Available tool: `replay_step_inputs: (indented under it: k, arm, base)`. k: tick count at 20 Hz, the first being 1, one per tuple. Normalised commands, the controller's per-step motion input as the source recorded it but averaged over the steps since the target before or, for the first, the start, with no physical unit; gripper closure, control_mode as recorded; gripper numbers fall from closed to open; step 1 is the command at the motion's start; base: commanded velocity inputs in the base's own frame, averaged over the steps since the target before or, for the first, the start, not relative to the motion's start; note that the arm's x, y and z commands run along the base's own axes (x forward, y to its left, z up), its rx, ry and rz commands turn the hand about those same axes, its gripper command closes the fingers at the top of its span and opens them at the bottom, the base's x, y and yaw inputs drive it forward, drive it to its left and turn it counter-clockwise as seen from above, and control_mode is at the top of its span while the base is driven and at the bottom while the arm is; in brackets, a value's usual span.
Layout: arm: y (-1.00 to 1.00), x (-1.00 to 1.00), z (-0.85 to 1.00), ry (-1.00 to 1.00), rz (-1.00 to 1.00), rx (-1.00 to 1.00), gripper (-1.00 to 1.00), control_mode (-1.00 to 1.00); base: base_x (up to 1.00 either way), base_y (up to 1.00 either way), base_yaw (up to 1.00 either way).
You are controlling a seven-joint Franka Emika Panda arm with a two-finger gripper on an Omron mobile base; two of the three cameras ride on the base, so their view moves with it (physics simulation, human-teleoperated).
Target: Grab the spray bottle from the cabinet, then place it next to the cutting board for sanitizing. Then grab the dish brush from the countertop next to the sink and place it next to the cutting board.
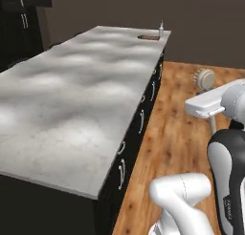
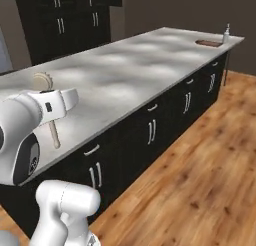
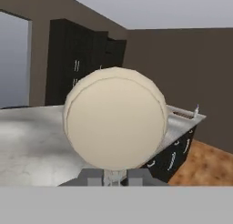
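Note:
My gripper (image 1: 208,103) is shut on the dish brush, held up in the air beside the island. Its round cream head (image 1: 206,78) stands above the hand and its pale stick handle (image 1: 213,125) hangs below. In the hand view the head (image 3: 116,118) sits right in front of the camera, above the finger tips (image 3: 94,177). At the far end of the marble countertop (image 1: 72,86) the white spray bottle (image 1: 161,29) stands upright next to the reddish-brown cutting board (image 1: 149,37). The black-brown cabinet (image 2: 65,25) stands beyond the island. The sink is out of view.
The island's dark front (image 2: 150,130) carries drawers with silver handles. Wooden floor (image 2: 200,180) runs along it on the robot's side. A brown wall (image 1: 201,24) closes the room behind the far end.

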Motion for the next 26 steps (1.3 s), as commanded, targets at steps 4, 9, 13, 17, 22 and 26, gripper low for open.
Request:
replay_step_inputs:
  k: [4, 9, 13, 17, 22, 26]
  arm:
    - [0.0, 0.0, 0.0, 0.0, 0.0, 0.0, 1.0, 1.0]
    - [0.0, 0.0, 0.0, 0.0, 0.0, 0.0, 1.0, 1.0]
    - [0.0, 0.0, 0.0, 0.0, 0.0, 0.0, 1.0, 1.0]
    - [0.0, 0.0, 0.0, 0.0, 0.0, 0.0, 1.0, 1.0]
    - [0.0, 0.0, 0.0, 0.0, 0.0, 0.0, 1.0, 1.0]
    - [0.0, 0.0, 0.0, 0.0, 0.0, 0.0, 1.0, 1.0]
  base:
    - [-0.06, -1.0, 0.47]
    - [0.64, -0.58, 0.46]
    - [1.0, -0.59, 0.36]
    - [0.58, -1.0, 0.23]
    - [0.85, -1.0, 0.3]
    - [0.73, -1.0, 0.42]
